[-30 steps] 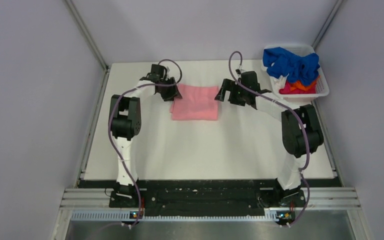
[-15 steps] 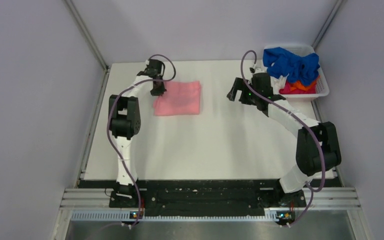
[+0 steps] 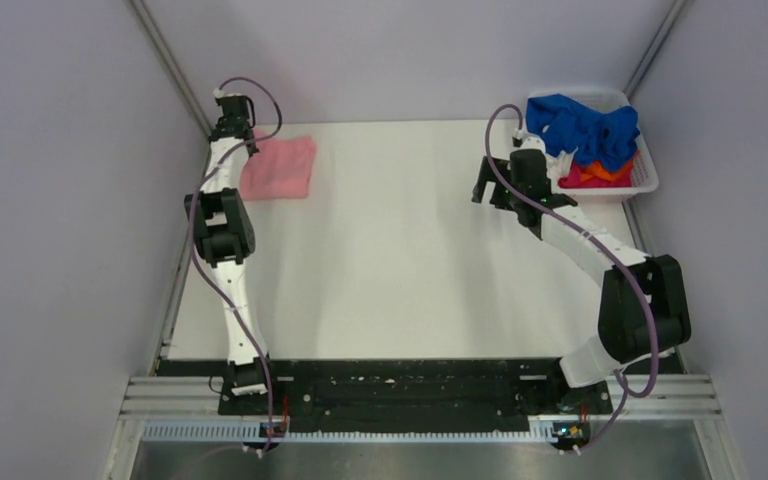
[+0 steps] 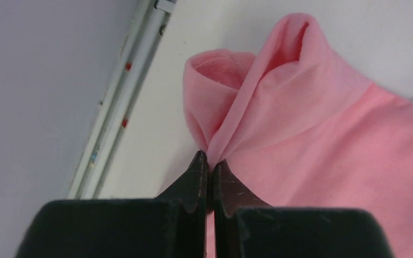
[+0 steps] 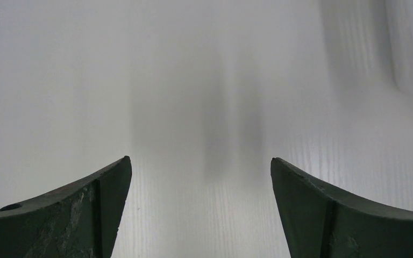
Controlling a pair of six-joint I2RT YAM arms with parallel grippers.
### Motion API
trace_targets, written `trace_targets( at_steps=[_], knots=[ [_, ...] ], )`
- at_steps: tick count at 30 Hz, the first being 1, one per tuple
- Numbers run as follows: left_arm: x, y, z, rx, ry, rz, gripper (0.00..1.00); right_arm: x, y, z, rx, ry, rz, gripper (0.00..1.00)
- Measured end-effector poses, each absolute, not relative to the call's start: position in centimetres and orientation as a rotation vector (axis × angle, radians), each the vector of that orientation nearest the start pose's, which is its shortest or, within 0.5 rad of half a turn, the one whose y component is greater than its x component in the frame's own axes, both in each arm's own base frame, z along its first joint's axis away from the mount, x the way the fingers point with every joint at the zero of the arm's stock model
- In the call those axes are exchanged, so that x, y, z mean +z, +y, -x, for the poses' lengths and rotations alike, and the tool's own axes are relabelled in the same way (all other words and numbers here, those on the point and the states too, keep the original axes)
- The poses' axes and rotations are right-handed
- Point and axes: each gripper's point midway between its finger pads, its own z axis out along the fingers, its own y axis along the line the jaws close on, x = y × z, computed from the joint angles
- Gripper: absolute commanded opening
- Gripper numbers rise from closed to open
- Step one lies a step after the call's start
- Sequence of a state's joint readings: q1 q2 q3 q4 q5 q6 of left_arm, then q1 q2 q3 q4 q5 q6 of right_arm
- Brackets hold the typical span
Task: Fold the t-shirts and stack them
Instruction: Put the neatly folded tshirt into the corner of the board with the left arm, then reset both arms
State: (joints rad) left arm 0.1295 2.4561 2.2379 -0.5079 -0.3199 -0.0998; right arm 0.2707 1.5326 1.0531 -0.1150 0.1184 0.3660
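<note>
The folded salmon-pink t-shirt (image 3: 282,168) lies at the far left corner of the table. My left gripper (image 3: 241,136) is shut on its left edge; in the left wrist view the jaws (image 4: 208,161) pinch a bunched fold of the pink cloth (image 4: 322,134). My right gripper (image 3: 484,188) is open and empty above bare table, left of the basket; in the right wrist view its fingertips (image 5: 119,166) stand wide apart over the white surface. A royal blue t-shirt (image 3: 585,127) is heaped in the basket over orange and red cloth (image 3: 592,176).
The white plastic basket (image 3: 646,182) stands at the far right corner. A metal rail (image 3: 182,262) runs along the table's left edge, close to the pink shirt. Grey walls close in the sides and back.
My left gripper has dragged the pink shirt from the far middle to the far left corner. My right gripper has pulled back right toward the basket.
</note>
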Motion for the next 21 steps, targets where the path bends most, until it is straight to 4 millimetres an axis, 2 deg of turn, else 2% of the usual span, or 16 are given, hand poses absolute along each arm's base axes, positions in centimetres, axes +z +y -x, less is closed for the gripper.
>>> trace_targets(
  at_steps=[3,4,5,7,8,10,11,12,17,21],
  knots=[
    [8.9,15.1,-62.8,0.436,2.217,0.406,0.0,14.5,10.6,-42.7,0.201,2.157,-0.182,0.99],
    [8.6,15.4,-63.0,0.453,2.213,0.404,0.06,14.5,10.5,-42.7,0.191,2.156,-0.187,0.99],
    [8.3,15.7,-63.1,0.473,2.211,0.402,0.16,14.3,10.3,-42.7,0.181,2.156,-0.191,0.99],
    [8.1,16.3,-63.1,0.516,2.203,0.411,0.52,14.3,10.0,-42.7,0.166,2.155,-0.199,0.99],
    [8.2,16.5,-63.1,0.54,2.195,0.418,0.65,14.3,9.9,-42.7,0.16,2.154,-0.202,0.99],
    [9.0,16.9,-63.3,0.583,2.152,0.447,0.89,14.3,9.8,-42.7,0.151,2.151,-0.207,0.99],
    [9.5,17.1,-63.5,0.601,2.135,0.449,0.95,14.3,9.7,-42.7,0.148,2.151,-0.209,0.99],
    [10.0,17.2,-63.6,0.611,2.115,0.456,0.99,14.3,9.7,-42.8,0.144,2.149,-0.213,0.99],
    [12.2,17.0,-63.6,0.567,2.068,0.524,0.99,14.2,9.1,-41.8,0.134,2.146,-0.241,0.99],
    [15.6,14.3,-61.6,0.399,2.072,0.556,0.99,14.9,8.8,-40.5,0.151,2.126,-0.274,0.99]
  ],
)
